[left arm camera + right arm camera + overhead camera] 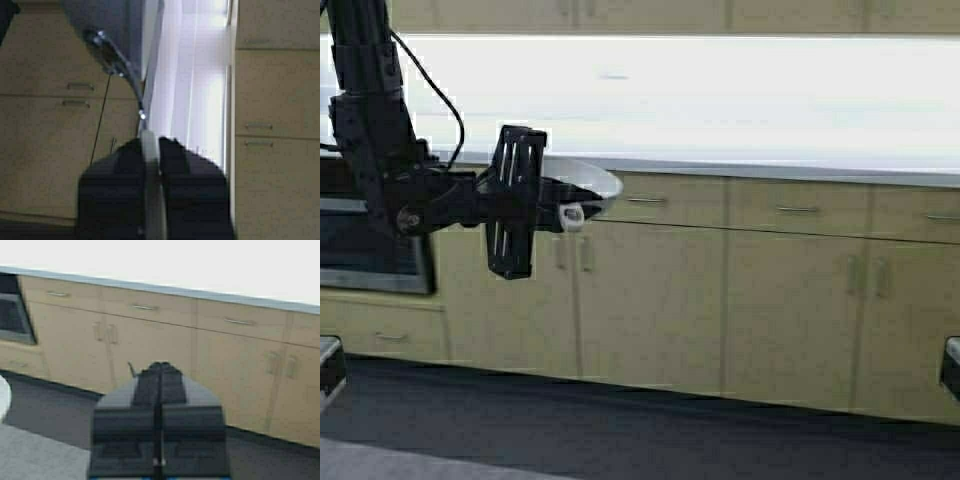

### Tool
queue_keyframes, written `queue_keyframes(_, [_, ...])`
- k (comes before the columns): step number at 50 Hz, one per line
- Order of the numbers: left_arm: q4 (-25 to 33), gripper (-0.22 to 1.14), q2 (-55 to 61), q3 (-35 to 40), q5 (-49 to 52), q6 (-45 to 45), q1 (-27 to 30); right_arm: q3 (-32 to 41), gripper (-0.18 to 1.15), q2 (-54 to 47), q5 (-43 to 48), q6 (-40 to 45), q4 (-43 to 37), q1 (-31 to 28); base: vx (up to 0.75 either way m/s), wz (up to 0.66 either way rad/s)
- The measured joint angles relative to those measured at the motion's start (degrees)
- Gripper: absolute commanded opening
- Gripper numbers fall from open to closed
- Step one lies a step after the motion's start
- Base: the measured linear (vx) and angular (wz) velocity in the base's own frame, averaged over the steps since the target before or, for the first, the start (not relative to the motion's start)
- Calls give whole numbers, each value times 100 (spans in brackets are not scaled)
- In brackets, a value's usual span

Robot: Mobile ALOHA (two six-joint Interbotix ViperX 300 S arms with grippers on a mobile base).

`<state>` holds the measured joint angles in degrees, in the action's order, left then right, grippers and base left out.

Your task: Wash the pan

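Note:
The cream-white pan (588,180) hangs in the air in front of the counter edge, tilted, its short white handle (572,215) pointing toward me. My left gripper (563,203) is shut on that handle, level with the top drawers. In the left wrist view the handle (151,170) runs between the two black fingers (187,165), and the pan's body (107,20) and its metal bracket (119,62) show beyond them. My right gripper (160,366) is shut on nothing and held low, facing the cabinets; only a dark corner of the right arm (952,368) shows in the high view.
A long bright countertop (740,100) runs across the view above beige drawers and cabinet doors (790,300). An oven (370,245) sits at the left, behind my left arm. A dark floor (640,430) lies between me and the cabinets.

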<state>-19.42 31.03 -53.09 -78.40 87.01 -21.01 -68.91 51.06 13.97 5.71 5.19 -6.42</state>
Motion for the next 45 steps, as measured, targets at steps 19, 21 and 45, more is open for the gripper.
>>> queue_keyframes(19, [0,2,-26,-35,0,0,-18,0,6,-35,26,-9,53,9,21,50])
queue_keyframes(21, [44,2,-26,-35,0,0,-9,18,6,-44,26,-9,79,18,25,60])
queue_keyframes(45, [132,2,-26,-105,0,-26,9,88,6,-237,18,26,141,0,26,64])
